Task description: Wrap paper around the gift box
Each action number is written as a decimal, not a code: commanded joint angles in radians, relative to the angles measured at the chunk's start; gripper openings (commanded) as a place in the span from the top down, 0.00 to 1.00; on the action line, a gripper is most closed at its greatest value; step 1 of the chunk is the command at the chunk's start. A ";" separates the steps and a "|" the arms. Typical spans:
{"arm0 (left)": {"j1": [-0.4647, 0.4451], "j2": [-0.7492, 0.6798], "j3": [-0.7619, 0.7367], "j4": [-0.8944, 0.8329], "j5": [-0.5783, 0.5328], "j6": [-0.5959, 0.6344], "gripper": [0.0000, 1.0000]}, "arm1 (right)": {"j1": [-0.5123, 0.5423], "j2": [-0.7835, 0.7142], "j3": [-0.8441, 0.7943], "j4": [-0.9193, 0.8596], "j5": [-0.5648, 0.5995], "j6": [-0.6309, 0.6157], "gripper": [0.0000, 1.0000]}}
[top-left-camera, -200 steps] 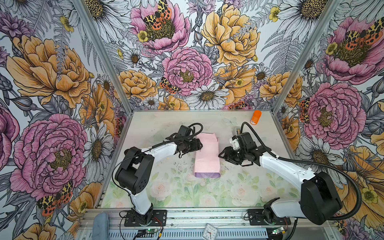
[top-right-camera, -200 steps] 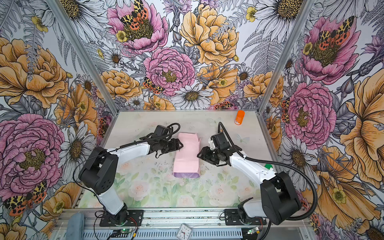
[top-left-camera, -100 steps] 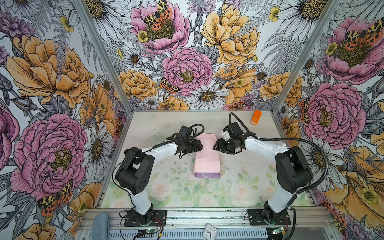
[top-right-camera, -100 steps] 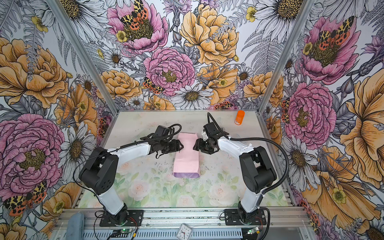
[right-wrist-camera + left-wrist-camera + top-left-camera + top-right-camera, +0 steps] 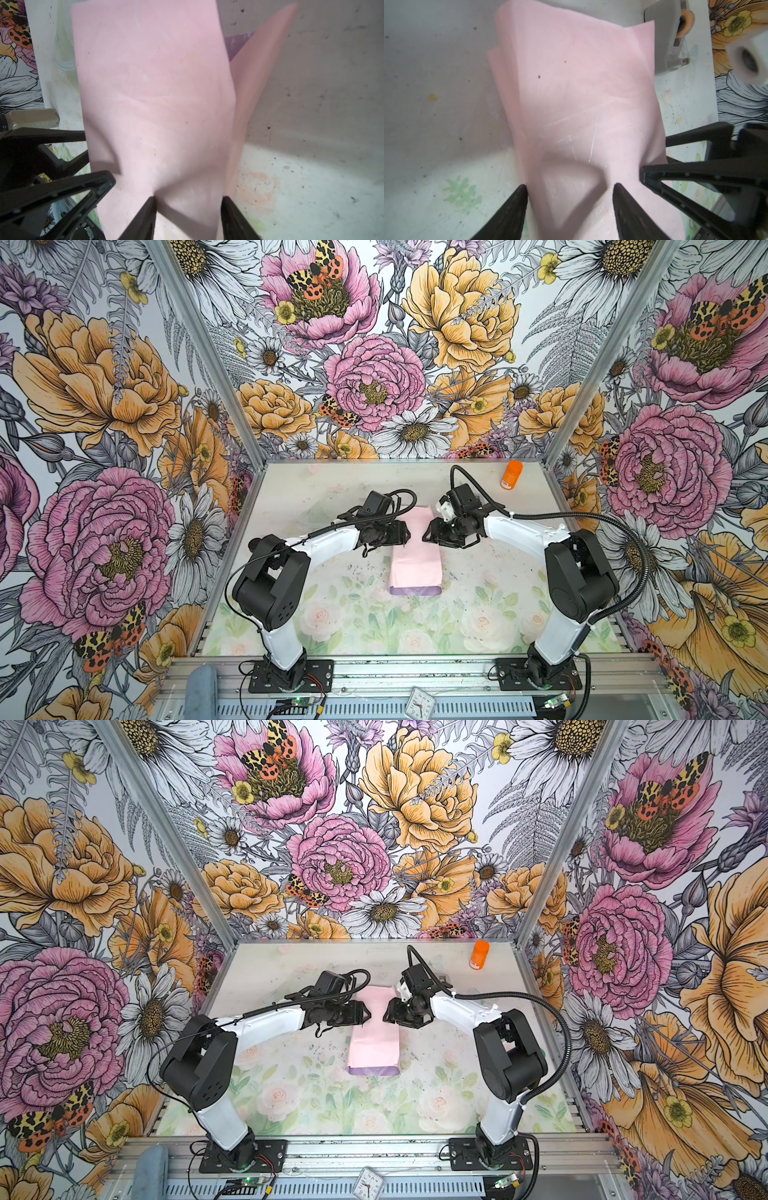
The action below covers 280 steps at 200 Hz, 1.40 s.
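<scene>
Paper folded pink-side-up | left pincer spread astride it | right pincer spread astride it too

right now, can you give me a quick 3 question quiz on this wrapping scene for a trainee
1. True or false: the gift box sits uncovered beside the paper.
2. Which colour shows along the paper's near edge in both top views? A) green B) purple C) orange
3. What flanks the paper, one on each side?

Key:
1. False. No gift box shows; the folded paper hides whatever lies under it.
2. B, a purple strip.
3. The left end effector and the right end effector.
</scene>
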 commanded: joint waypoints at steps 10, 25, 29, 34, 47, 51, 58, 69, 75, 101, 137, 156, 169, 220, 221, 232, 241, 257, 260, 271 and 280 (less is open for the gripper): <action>-0.008 0.012 0.026 -0.029 -0.057 0.048 0.35 | 0.005 0.008 0.000 -0.003 -0.003 -0.009 0.52; -0.007 0.013 0.024 -0.032 -0.069 0.054 0.35 | 0.004 0.005 -0.017 -0.003 0.005 0.000 0.53; -0.008 0.014 0.024 -0.033 -0.070 0.055 0.35 | 0.004 0.004 -0.021 -0.003 0.010 0.001 0.53; -0.006 0.015 0.023 -0.033 -0.072 0.055 0.35 | 0.005 0.001 -0.028 -0.003 0.014 0.004 0.53; -0.007 0.019 0.026 -0.032 -0.073 0.058 0.35 | 0.005 -0.005 -0.042 -0.005 0.031 0.007 0.55; -0.009 0.020 0.026 -0.034 -0.072 0.058 0.35 | 0.004 -0.005 -0.047 -0.003 0.036 0.007 0.56; -0.010 0.017 0.027 -0.034 -0.074 0.057 0.36 | 0.006 -0.005 -0.053 -0.003 0.042 0.011 0.57; -0.015 0.000 0.028 -0.032 -0.086 0.053 0.36 | 0.007 -0.001 -0.060 -0.003 0.053 0.013 0.60; -0.017 -0.014 0.030 -0.033 -0.092 0.054 0.36 | 0.008 0.000 -0.062 -0.003 0.062 0.013 0.61; -0.008 -0.084 0.020 -0.005 -0.073 0.047 0.35 | 0.013 0.002 -0.062 -0.002 0.072 0.019 0.63; 0.004 -0.175 -0.014 0.035 -0.028 0.031 0.34 | 0.021 -0.001 -0.065 0.000 0.077 0.029 0.64; -0.001 -0.201 -0.016 0.045 -0.006 0.022 0.35 | 0.022 -0.006 -0.068 0.002 0.078 0.032 0.64; -0.016 -0.207 -0.021 0.069 0.010 0.026 0.41 | 0.021 -0.007 -0.067 0.004 0.077 0.033 0.64; -0.070 -0.084 0.008 0.090 0.074 0.046 0.62 | 0.023 -0.018 -0.067 0.014 0.072 0.037 0.63; -0.071 -0.082 0.008 0.090 0.074 0.046 0.63 | 0.023 -0.017 -0.068 0.014 0.070 0.037 0.63; -0.078 -0.052 0.006 0.094 0.073 0.046 0.63 | 0.023 -0.020 -0.069 0.014 0.071 0.037 0.63; -0.083 -0.034 0.003 0.099 0.073 0.046 0.64 | 0.023 -0.021 -0.071 0.015 0.070 0.037 0.63; -0.084 -0.012 -0.007 0.102 0.059 0.044 0.64 | 0.023 -0.027 -0.069 0.014 0.070 0.034 0.62; -0.084 -0.008 -0.009 0.102 0.054 0.044 0.64 | 0.023 -0.029 -0.068 0.014 0.071 0.035 0.61; -0.084 0.000 -0.020 0.101 0.037 0.044 0.65 | 0.022 -0.039 -0.068 0.014 0.068 0.033 0.58; -0.083 0.009 -0.026 0.103 0.033 0.046 0.65 | 0.018 -0.054 -0.069 0.012 0.058 0.032 0.54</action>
